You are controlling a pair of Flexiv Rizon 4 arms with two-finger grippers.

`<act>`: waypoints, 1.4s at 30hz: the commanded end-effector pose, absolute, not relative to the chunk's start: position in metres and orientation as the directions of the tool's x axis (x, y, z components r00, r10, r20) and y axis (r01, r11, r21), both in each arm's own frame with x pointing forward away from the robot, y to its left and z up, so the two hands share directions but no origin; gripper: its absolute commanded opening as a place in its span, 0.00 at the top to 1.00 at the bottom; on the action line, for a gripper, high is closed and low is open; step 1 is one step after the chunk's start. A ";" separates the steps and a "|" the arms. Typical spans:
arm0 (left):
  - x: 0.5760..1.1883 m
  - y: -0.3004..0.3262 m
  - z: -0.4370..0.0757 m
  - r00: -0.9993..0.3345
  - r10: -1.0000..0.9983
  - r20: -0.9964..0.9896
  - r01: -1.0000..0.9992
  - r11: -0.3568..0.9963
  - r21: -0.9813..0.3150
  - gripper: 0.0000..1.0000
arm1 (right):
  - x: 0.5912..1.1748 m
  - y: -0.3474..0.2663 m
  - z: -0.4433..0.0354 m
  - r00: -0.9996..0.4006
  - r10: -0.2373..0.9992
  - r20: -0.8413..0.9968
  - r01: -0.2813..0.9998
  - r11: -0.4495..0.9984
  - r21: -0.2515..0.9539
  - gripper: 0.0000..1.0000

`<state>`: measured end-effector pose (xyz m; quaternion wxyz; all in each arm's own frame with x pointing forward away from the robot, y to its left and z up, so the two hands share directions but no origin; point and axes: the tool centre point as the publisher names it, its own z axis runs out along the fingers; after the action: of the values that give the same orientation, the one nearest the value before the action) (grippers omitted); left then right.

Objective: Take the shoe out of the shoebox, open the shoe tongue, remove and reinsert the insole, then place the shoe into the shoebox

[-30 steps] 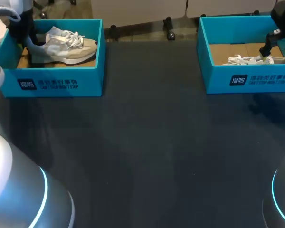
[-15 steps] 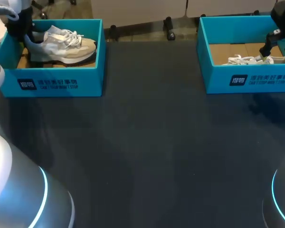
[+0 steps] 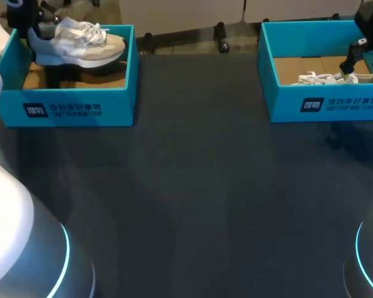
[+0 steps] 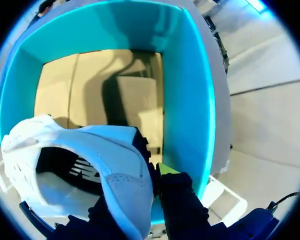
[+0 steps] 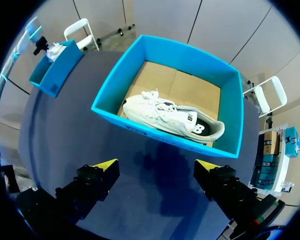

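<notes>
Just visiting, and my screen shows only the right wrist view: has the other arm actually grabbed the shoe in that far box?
Observer: Yes. The left wrist view shows the left gripper shut on the heel of the shoe.
Operator: Is it out of the box?
Observer: Not quite. In the head view it hangs over the left shoebox, clear of the floor, its shadow on the cardboard.
Operator: Which way does it face?
Observer: In the head view its toe points to the robot's right, laces up.

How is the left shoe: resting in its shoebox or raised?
Raised: left hand grips the shoe by its heel, clear of the shoebox floor, shadow beneath.
</notes>
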<state>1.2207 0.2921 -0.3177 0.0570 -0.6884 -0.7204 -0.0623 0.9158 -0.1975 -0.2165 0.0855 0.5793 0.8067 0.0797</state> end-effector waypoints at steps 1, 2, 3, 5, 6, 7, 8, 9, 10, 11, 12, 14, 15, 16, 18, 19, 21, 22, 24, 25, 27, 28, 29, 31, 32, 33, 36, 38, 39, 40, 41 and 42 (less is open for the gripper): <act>1.221 0.287 -0.281 -0.069 0.987 0.147 0.998 0.070 0.000 1.00 | 0.916 -0.197 -0.217 -0.313 0.949 -0.047 0.921 0.315 0.227 0.00; 1.221 0.287 -0.276 -0.071 0.988 0.139 0.997 0.071 -0.001 1.00 | 0.916 -0.197 -0.217 -0.313 0.949 -0.047 0.921 0.315 0.227 0.00; 1.220 0.286 -0.270 -0.074 0.988 0.138 0.997 0.074 -0.001 1.00 | 0.916 -0.197 -0.217 -0.313 0.949 -0.047 0.921 0.315 0.227 0.00; 1.219 0.284 -0.260 -0.080 0.988 0.135 0.997 0.081 -0.001 1.00 | 0.916 -0.197 -0.217 -0.313 0.949 -0.047 0.921 0.315 0.227 0.00; 1.218 0.283 -0.255 -0.091 0.986 0.141 0.996 0.091 0.004 1.00 | 0.916 -0.197 -0.217 -0.313 0.949 -0.047 0.921 0.315 0.227 0.00; 1.217 0.283 -0.249 -0.094 0.985 0.142 0.996 0.094 0.006 1.00 | 0.916 -0.197 -0.217 -0.313 0.949 -0.047 0.921 0.315 0.227 0.00; 1.216 0.282 -0.244 -0.093 0.986 0.141 0.996 0.093 0.006 1.00 | 0.916 -0.197 -0.217 -0.313 0.949 -0.047 0.921 0.315 0.227 0.00; 1.215 0.282 -0.239 -0.095 0.985 0.142 0.995 0.095 0.009 1.00 | 0.916 -0.197 -0.217 -0.313 0.949 -0.047 0.921 0.315 0.227 0.00; 1.214 0.282 -0.234 -0.096 0.985 0.142 0.995 0.096 0.009 1.00 | 0.916 -0.197 -0.217 -0.313 0.949 -0.047 0.921 0.315 0.227 0.00; 1.214 0.282 -0.230 -0.097 0.985 0.142 0.995 0.097 0.008 1.00 | 0.916 -0.197 -0.217 -0.313 0.949 -0.047 0.921 0.315 0.227 0.00; 1.213 0.282 -0.225 -0.105 0.985 0.138 0.994 0.105 0.009 1.00 | 0.916 -0.197 -0.217 -0.313 0.949 -0.047 0.921 0.315 0.227 0.00; 1.213 0.282 -0.217 -0.126 0.983 0.134 0.992 0.126 0.011 1.00 | 0.916 -0.197 -0.217 -0.313 0.949 -0.047 0.921 0.315 0.227 0.00; 1.213 0.282 -0.213 -0.126 0.983 0.132 0.992 0.126 0.009 1.00 | 0.916 -0.197 -0.217 -0.313 0.949 -0.047 0.921 0.315 0.227 0.00; 1.212 0.282 -0.209 -0.125 0.983 0.131 0.992 0.125 0.008 1.00 | 0.916 -0.197 -0.217 -0.313 0.949 -0.047 0.921 0.315 0.227 0.00; 1.210 0.282 -0.204 -0.132 0.982 0.133 0.991 0.132 0.011 1.00 | 0.916 -0.197 -0.217 -0.313 0.949 -0.047 0.921 0.315 0.227 0.00; 1.208 0.283 -0.198 -0.128 0.984 0.126 0.992 0.129 -0.001 1.00 | 0.916 -0.197 -0.217 -0.313 0.949 -0.047 0.921 0.315 0.227 0.00; 1.206 0.283 -0.190 -0.131 0.984 0.117 0.991 0.132 -0.001 1.00 | 0.916 -0.197 -0.217 -0.313 0.949 -0.047 0.921 0.315 0.227 0.00; 1.204 0.283 -0.187 -0.132 0.985 0.110 0.991 0.132 0.012 1.00 | 0.916 -0.197 -0.217 -0.313 0.949 -0.047 0.921 0.315 0.227 0.00; 1.201 0.283 -0.183 -0.127 0.987 0.101 0.992 0.126 0.015 1.00 | 0.916 -0.197 -0.217 -0.313 0.949 -0.047 0.921 0.315 0.227 0.00; 1.200 0.283 -0.181 -0.123 0.987 0.103 0.992 0.121 0.023 1.00 | 0.916 -0.197 -0.217 -0.313 0.949 -0.047 0.921 0.315 0.227 0.00; 1.198 0.283 -0.178 -0.121 0.987 0.102 0.993 0.118 0.027 1.00 | 0.916 -0.197 -0.217 -0.313 0.949 -0.047 0.921 0.315 0.227 0.00; 1.197 0.283 -0.176 -0.118 0.988 0.101 0.993 0.116 0.028 1.00 | 0.916 -0.197 -0.217 -0.313 0.949 -0.047 0.921 0.315 0.227 0.00; 1.196 0.284 -0.174 -0.117 0.988 0.099 0.993 0.114 0.031 1.00 | 0.916 -0.197 -0.217 -0.313 0.949 -0.047 0.921 0.315 0.227 0.00; 1.193 0.285 -0.169 -0.106 0.990 0.094 0.994 0.103 0.035 1.00 | 0.916 -0.197 -0.217 -0.313 0.949 -0.047 0.921 0.315 0.227 0.00; 1.191 0.285 -0.166 -0.102 0.991 0.092 0.994 0.099 0.037 1.00 | 0.916 -0.197 -0.217 -0.313 0.949 -0.047 0.921 0.315 0.227 0.00; 1.190 0.285 -0.164 -0.096 0.991 0.092 0.995 0.092 0.040 1.00 | 0.916 -0.197 -0.217 -0.313 0.949 -0.047 0.921 0.315 0.227 0.00; 1.184 0.286 -0.157 -0.070 0.994 0.089 0.996 0.065 0.061 1.00 | 0.916 -0.197 -0.217 -0.313 0.949 -0.047 0.921 0.315 0.227 0.00; 1.183 0.286 -0.156 -0.057 0.995 0.085 0.996 0.051 0.077 1.00 | 0.916 -0.197 -0.217 -0.313 0.949 -0.047 0.921 0.315 0.227 0.00; 1.183 0.286 -0.156 -0.057 0.995 0.085 0.996 0.051 0.077 1.00 | 0.916 -0.197 -0.217 -0.313 0.949 -0.047 0.921 0.315 0.227 0.00; 1.183 0.286 -0.156 -0.057 0.995 0.085 0.996 0.051 0.077 1.00 | 0.916 -0.197 -0.217 -0.313 0.949 -0.047 0.921 0.315 0.227 0.00; 1.183 0.286 -0.156 -0.057 0.995 0.085 0.996 0.051 0.077 1.00 | 0.916 -0.197 -0.217 -0.313 0.949 -0.047 0.921 0.315 0.227 0.00; 1.183 0.286 -0.156 -0.057 0.995 0.085 0.996 0.051 0.077 1.00 | 0.916 -0.197 -0.217 -0.313 0.949 -0.047 0.921 0.315 0.227 0.00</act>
<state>1.1966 0.2890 -0.1561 0.0247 -0.6860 -0.7264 -0.0335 0.9158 -0.1976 -0.2165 0.0855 0.5794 0.8067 0.0797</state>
